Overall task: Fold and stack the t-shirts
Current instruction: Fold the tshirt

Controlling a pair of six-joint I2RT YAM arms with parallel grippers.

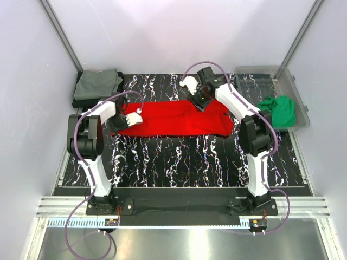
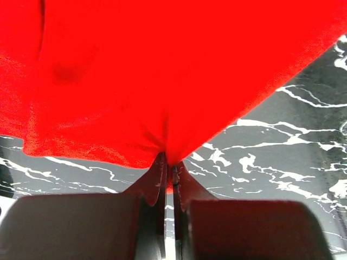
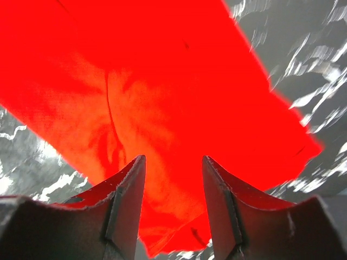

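Red t-shirt [image 1: 179, 120] is lying as a long sideways band across the black marbled table [image 1: 179, 162]. It looks folded over lengthwise and it's a bit wrinkly along the near edge. The left gripper [image 2: 169, 172] is at the shirt's left end with its fingers squeezed tight together on a little pucker of the red hem. In the left wrist view you can see the cloth bunching right into the pinch. The right gripper [image 3: 173, 162] is over the shirt's far edge, a bit right of its middle. Its fingers are spread wide apart, with only red cloth showing below the gap, and honestly I can't tell whether the tips actually touch the fabric. Just past the shirt's right end there's a clear plastic bin [image 1: 301, 108] with the green t-shirt [image 1: 277, 110] bunched up inside it. Past the shirt's left end, on the far side, the grey-olive t-shirt [image 1: 98, 84] sits folded on top of a dark t-shirt [image 1: 81, 103], and only the edge of that dark one peeks out underneath.
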